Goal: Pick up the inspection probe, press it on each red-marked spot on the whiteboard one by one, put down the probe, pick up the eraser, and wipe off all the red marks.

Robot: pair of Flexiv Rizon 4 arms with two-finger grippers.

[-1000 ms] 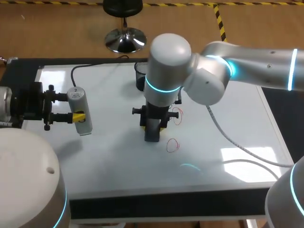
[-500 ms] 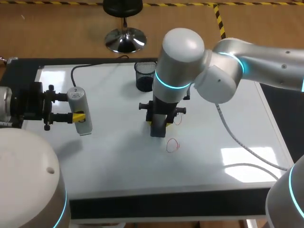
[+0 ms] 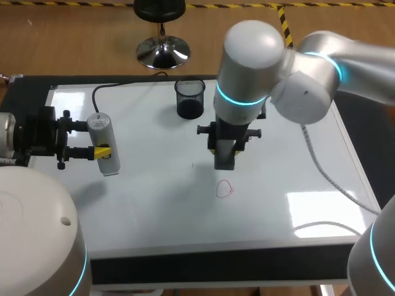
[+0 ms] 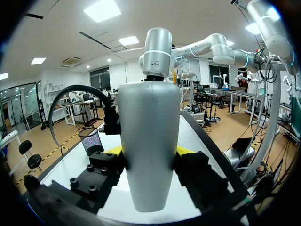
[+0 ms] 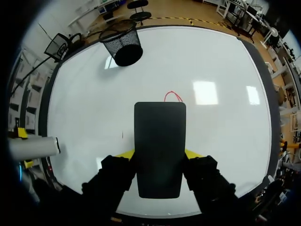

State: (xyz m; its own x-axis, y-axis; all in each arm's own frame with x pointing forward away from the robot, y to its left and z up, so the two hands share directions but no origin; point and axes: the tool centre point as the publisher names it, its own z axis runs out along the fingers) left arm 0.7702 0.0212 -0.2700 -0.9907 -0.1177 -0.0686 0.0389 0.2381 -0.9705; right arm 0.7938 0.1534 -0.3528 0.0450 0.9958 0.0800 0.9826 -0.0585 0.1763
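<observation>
At the left nothing has moved: my left fingers (image 3: 100, 150) stay clenched on the probe (image 3: 100, 132), held over the left part of the whiteboard (image 3: 154, 203) and not put down. My right fingers (image 5: 190, 153) grasp the black eraser (image 3: 225, 157) from both sides. In the last second they have carried it to the right and away from me, over the spot where the farther of two red marks showed. The nearer red mark (image 3: 225, 188) lies untouched just beside the eraser, so I judge the wiping is half done at best.
</observation>
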